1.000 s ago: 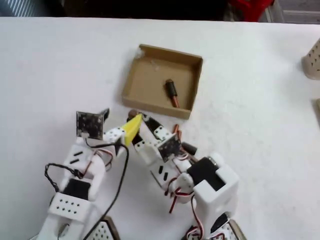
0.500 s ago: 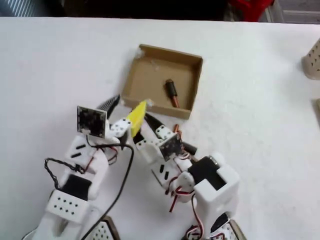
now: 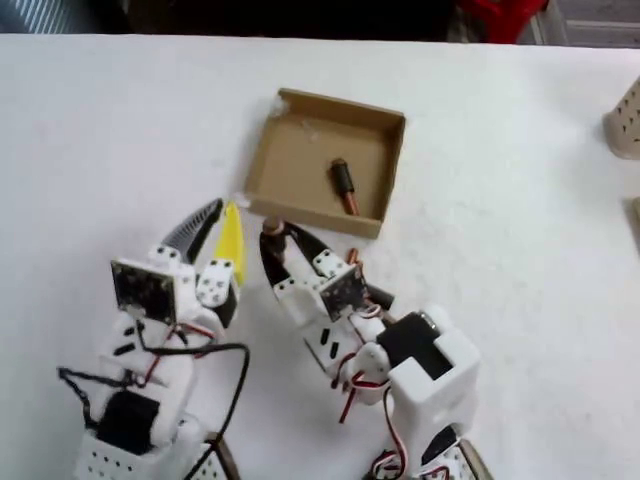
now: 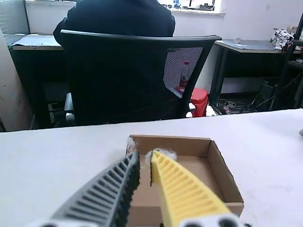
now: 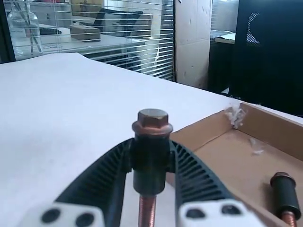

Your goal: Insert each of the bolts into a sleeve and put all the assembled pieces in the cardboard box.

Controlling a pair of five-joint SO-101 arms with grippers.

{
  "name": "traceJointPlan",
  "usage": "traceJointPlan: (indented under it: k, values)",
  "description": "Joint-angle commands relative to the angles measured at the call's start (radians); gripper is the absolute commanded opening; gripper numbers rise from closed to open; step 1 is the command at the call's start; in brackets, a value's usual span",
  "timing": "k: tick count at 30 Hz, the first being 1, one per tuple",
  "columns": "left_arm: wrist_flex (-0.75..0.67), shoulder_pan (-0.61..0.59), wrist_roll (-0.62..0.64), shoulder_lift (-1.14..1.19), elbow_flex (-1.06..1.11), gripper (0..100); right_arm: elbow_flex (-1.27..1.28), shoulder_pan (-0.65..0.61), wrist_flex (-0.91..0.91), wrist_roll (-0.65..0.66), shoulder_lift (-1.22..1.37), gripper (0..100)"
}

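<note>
Beyond cardboard box (image 4: 171, 139), 1 office chair (image 4: 137, 75).

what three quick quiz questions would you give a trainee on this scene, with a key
1. True or false: the box is empty.
2. What does the right claw hold? A: a bare sleeve. B: a bolt in a sleeve. C: nothing.
3. Fill in: the left claw holds ____.

Key: 1 false, one piece lies in it. 2 B. 3 nothing.
</note>
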Motion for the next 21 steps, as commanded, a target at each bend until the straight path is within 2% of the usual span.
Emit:
traceJointPlan:
  k: [1, 5, 11, 18, 21]
  values:
    - [0.189, -0.065, -0.003, -0.019, -0.025, 8, -0.002, 0.013, -0.024, -0.009, -0.012, 1.6]
    - [0.264, -0.157, -0.003, -0.031, -0.017, 8, 0.021, 0.013, -0.025, -0.009, -0.012, 1.6]
    - [0.474, -0.259, -0.003, -0.031, -0.002, 8, 0.032, 0.015, -0.025, -0.003, -0.016, 1.6]
    - [0.489, -0.265, -0.003, -0.031, 0.196, 8, 0.032, 0.062, -0.028, -0.003, -0.021, 1.6]
    - [0.519, -0.274, -0.003, -0.031, 0.196, 8, 0.032, 0.067, -0.028, -0.003, -0.021, 1.6]
